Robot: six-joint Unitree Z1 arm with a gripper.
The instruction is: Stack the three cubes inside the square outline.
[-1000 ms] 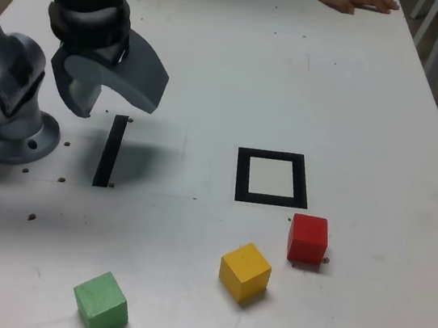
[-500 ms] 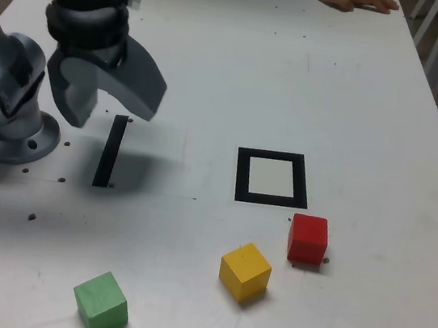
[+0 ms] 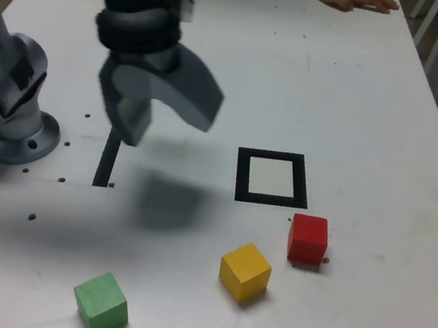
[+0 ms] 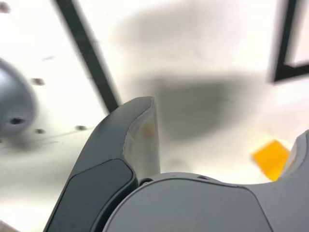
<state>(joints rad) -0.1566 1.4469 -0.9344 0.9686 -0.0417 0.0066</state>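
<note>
the gripper (image 3: pixel 164 120), jaws wide apart and empty, hangs in the exterior view's upper left, with the yellow cube (image 3: pixel 245 271) lying toward the lower right.

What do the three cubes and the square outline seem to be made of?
The red cube, yellow cube and green cube look like painted wood or solid plastic: matte, even colour, crisp edges; which one is unclear. The square outline looks like flat black tape or print on the white table: it casts no shadow.
</note>
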